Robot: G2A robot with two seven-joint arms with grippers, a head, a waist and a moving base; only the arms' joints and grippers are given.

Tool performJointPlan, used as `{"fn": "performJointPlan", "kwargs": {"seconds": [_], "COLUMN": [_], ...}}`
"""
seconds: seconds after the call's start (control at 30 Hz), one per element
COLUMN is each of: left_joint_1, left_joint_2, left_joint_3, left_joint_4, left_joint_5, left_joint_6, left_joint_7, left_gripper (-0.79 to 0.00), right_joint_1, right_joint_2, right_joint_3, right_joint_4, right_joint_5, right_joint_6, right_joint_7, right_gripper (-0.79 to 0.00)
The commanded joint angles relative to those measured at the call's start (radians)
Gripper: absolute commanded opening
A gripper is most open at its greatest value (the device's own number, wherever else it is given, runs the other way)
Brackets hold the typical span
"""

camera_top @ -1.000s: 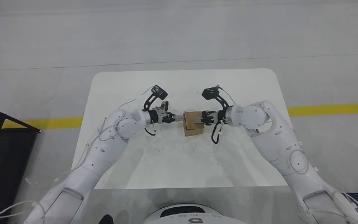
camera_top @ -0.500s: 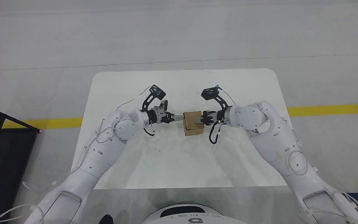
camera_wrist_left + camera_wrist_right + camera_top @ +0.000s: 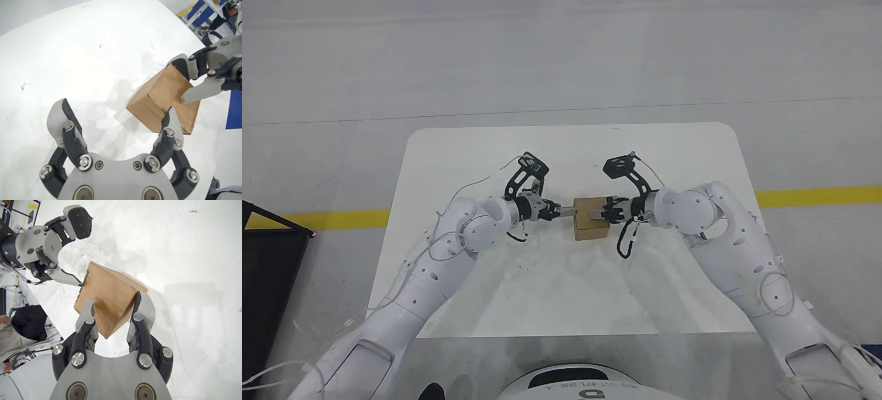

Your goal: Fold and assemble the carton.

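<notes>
A small brown carton (image 3: 589, 219) sits near the middle of the white table (image 3: 442, 160), folded into a box shape. My right gripper (image 3: 113, 303) is part open at the carton (image 3: 109, 285), one finger on each of two opposite sides. My left gripper (image 3: 117, 113) stands open beside the carton (image 3: 170, 94); one of its fingertips (image 3: 169, 115) touches the box's seam edge and the other hangs over bare table. From above, the left gripper (image 3: 557, 210) and the right gripper (image 3: 607, 210) face each other across the box.
Bare white tabletop lies all around the carton, with free room toward every edge. A black frame (image 3: 262, 230) stands on the floor off the table's left side, and a yellow floor line (image 3: 822, 196) runs behind.
My left arm has shifted slightly to the right and its wrist has turned, bringing one fingertip against the carton. The right gripper and the carton have barely moved.
</notes>
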Motion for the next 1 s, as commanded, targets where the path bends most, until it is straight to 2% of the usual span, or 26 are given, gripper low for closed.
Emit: {"fn": "performJointPlan", "kwargs": {"seconds": [0.0,0.1,0.23,0.37,0.4,0.43,0.47,0.67,0.97], "left_joint_1": [0.0,0.007,0.019,0.036,0.041,0.046,0.052,0.077,0.09], "left_joint_2": [0.0,0.002,0.01,0.021,0.024,0.027,0.029,0.04,0.045], "left_joint_3": [-0.002,-0.016,-0.051,-0.092,-0.102,-0.111,-0.119,-0.159,-0.177], "left_joint_4": [-0.001,0.0,0.005,0.004,0.002,-0.002,-0.005,-0.013,-0.005], "left_joint_5": [0.0,-0.02,-0.066,-0.097,-0.099,-0.101,-0.103,-0.125,-0.153], "left_joint_6": [-0.001,-0.026,-0.083,-0.124,-0.13,-0.133,-0.137,-0.159,-0.182], "left_joint_7": [0.004,0.018,0.022,0.025,0.026,0.028,0.029,0.031,0.035], "left_gripper": [0.0,0.0,0.0,0.0,0.0,0.0,0.0,0.0,0.0], "right_joint_1": [-0.007,-0.033,-0.077,-0.099,-0.105,-0.113,-0.125,-0.165,-0.084], "right_joint_2": [0.001,0.006,0.015,0.021,0.022,0.024,0.026,0.033,0.02], "right_joint_3": [0.007,0.029,0.064,0.085,0.089,0.088,0.089,0.089,0.032], "right_joint_4": [-0.01,-0.039,-0.074,-0.096,-0.109,-0.13,-0.15,-0.175,-0.077], "right_joint_5": [-0.002,-0.011,-0.018,-0.028,-0.042,-0.066,-0.095,-0.195,-0.163], "right_joint_6": [-0.008,-0.029,-0.054,-0.061,-0.068,-0.096,-0.128,-0.239,-0.279], "right_joint_7": [-0.023,-0.076,-0.122,-0.143,-0.163,-0.185,-0.209,-0.31,-0.276], "right_gripper": [-0.345,-0.32,-0.382,-0.4,-0.428,-0.523,-0.785,-0.785,-0.785]}}
